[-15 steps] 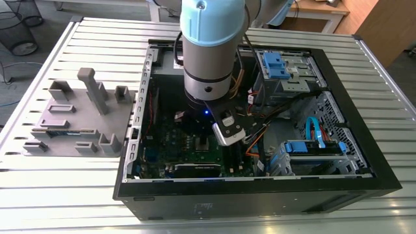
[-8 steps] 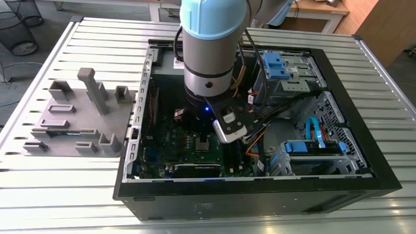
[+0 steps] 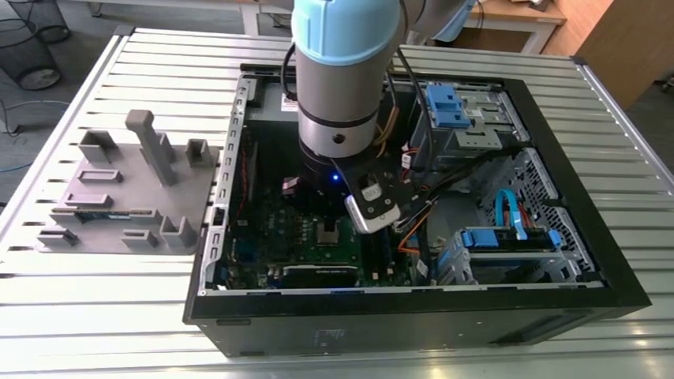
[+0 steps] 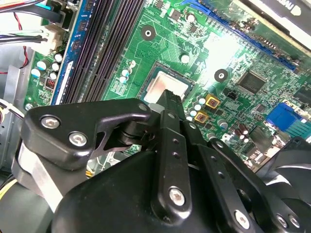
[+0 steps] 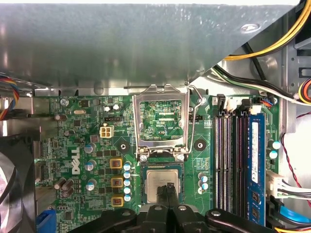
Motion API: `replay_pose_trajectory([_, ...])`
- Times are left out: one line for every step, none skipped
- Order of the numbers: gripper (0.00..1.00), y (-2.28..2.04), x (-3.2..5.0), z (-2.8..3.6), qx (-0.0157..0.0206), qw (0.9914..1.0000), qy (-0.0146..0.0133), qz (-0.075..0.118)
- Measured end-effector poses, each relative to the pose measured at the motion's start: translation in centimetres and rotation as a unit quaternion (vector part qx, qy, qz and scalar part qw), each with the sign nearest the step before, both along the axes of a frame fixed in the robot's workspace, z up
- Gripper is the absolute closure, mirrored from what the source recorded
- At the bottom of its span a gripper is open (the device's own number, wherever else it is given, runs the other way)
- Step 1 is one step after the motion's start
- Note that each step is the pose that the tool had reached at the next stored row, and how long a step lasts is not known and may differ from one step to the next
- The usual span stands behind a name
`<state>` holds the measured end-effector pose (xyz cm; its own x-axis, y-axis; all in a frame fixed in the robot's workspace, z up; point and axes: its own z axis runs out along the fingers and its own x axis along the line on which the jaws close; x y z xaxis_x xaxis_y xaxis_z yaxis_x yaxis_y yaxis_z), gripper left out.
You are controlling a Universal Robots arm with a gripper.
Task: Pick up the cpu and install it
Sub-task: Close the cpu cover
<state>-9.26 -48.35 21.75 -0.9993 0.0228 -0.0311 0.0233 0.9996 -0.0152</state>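
My gripper [image 5: 167, 186], fingers closed together, points at the cpu [image 5: 156, 180] lying flat mid-motherboard [image 5: 77, 145]. The retention frame [image 5: 137, 121] stands hinged open, leaving the chip reachable.

A: Surface?
B: Pale slatted metal table [image 3: 126, 316], evenly lit.
A: Around it?
B: Grey floor [image 3: 31, 138] and wire bins [image 3: 27, 47] off the table's far corner, the exterior view's left; wooden desk [image 3: 523, 17], brown panel [image 3: 621, 39] beyond its far edge.
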Motion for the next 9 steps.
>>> replay_pose_trajectory([0.89,-0.10,0.00,0.00,0.0000,1.00000,0.0000,0.000])
replay_pose_trajectory([0.89,-0.10,0.00,0.00,0.0001,1.00000,0.0000,0.000])
replay_pose_trajectory([0.89,-0.11,0.00,0.02,0.0001,1.00000,0.0000,0.000])
replay_pose_trajectory([0.89,-0.11,0.00,0.06,0.0000,1.00000,0.0000,0.000])
replay_pose_trajectory([0.89,-0.11,0.00,0.09,0.0000,1.00000,0.0000,0.000])
replay_pose_trajectory([0.89,-0.11,0.00,0.13,0.0000,1.00000,0.0000,0.000])
replay_pose_trajectory([0.89,-0.11,0.00,0.17,0.0000,1.00000,0.0000,0.000])
replay_pose_trajectory([0.89,-0.11,0.00,0.23,0.0000,1.00000,0.0000,0.000])
replay_pose_trajectory([0.89,-0.11,0.00,0.30,-0.0001,1.00000,0.0000,0.000])
